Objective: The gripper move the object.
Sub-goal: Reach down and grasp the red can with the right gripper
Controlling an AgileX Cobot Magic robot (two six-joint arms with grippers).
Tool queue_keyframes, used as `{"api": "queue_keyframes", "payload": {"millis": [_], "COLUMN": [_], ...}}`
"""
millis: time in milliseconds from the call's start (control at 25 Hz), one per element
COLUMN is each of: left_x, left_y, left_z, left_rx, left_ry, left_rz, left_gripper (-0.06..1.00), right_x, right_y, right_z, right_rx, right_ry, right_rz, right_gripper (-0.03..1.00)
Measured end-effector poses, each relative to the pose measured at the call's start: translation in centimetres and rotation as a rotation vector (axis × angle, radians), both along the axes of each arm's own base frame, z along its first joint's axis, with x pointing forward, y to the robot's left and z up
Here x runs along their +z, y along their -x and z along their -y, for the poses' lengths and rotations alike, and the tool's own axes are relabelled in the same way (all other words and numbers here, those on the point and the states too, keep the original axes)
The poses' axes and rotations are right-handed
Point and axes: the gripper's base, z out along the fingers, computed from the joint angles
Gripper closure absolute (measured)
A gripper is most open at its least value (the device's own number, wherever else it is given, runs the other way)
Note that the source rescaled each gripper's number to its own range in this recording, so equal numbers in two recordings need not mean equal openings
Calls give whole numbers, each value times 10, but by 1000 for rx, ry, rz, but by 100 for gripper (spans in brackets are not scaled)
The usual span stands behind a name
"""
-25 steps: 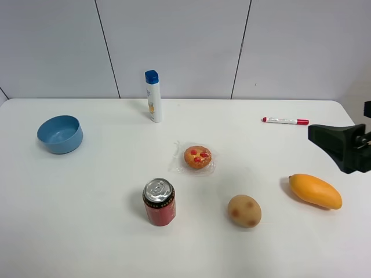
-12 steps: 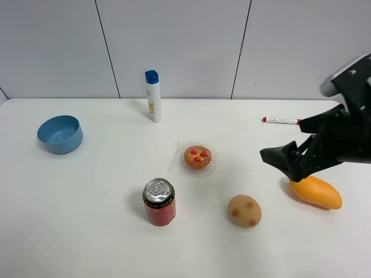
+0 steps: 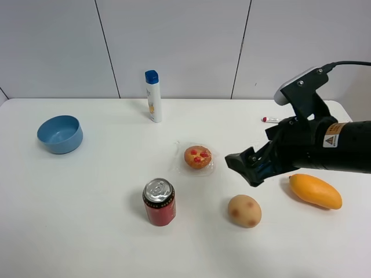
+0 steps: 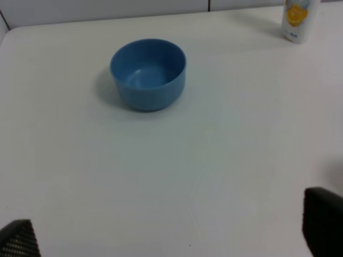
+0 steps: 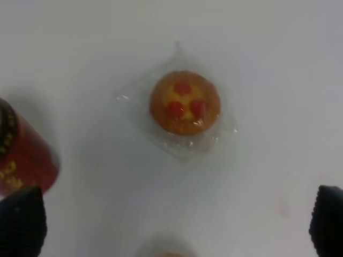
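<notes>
The red drink can [image 3: 159, 202] with a silver top stands upright on the white table, front of centre. It shows at the edge of the right wrist view [image 5: 21, 155]. My right gripper [image 3: 246, 165] hangs above the table to the right of the can, between the wrapped pastry and the potato, well apart from the can. Its jaws are wide open and empty, with one fingertip [image 5: 21, 222] at each side of the right wrist view. My left gripper [image 4: 171, 230] is open and empty near the blue bowl; it is out of the exterior high view.
A blue bowl [image 3: 60, 134] sits at the far left, also in the left wrist view [image 4: 148, 74]. A white blue-capped bottle [image 3: 153, 96] stands at the back. A wrapped pastry [image 3: 197, 157], a potato [image 3: 244, 211], a mango [image 3: 315, 190] and a red-capped marker [image 3: 272, 120] lie around the right arm.
My right arm has swung in from the right edge, moving left over the table to beside the pastry. The can and the other objects have not moved.
</notes>
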Motion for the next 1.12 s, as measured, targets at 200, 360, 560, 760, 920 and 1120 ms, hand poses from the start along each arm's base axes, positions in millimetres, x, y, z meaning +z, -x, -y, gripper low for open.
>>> {"api": "queue_keyframes", "payload": {"millis": [200, 360, 560, 760, 920, 1120], "left_x": [0, 0, 0, 0, 0, 0], "left_y": [0, 0, 0, 0, 0, 0], "left_z": [0, 0, 0, 0, 0, 0], "left_rx": [0, 0, 0, 0, 0, 0], "left_ry": [0, 0, 0, 0, 0, 0], "left_rz": [0, 0, 0, 0, 0, 0], "left_gripper": [-6, -6, -6, -6, -6, -6], "right_x": [2, 3, 1, -21, -39, -46], "right_y": [15, 26, 33, 29, 32, 43], "right_z": [-23, -34, -42, -54, -70, -83], "right_rx": [58, 154, 198, 190, 247, 325], "right_ry": [-60, -18, -3, 42, 89, 104], "right_rz": [-3, 36, 42, -53, -83, -80], "right_gripper": [-3, -3, -3, -3, -3, -3]}}
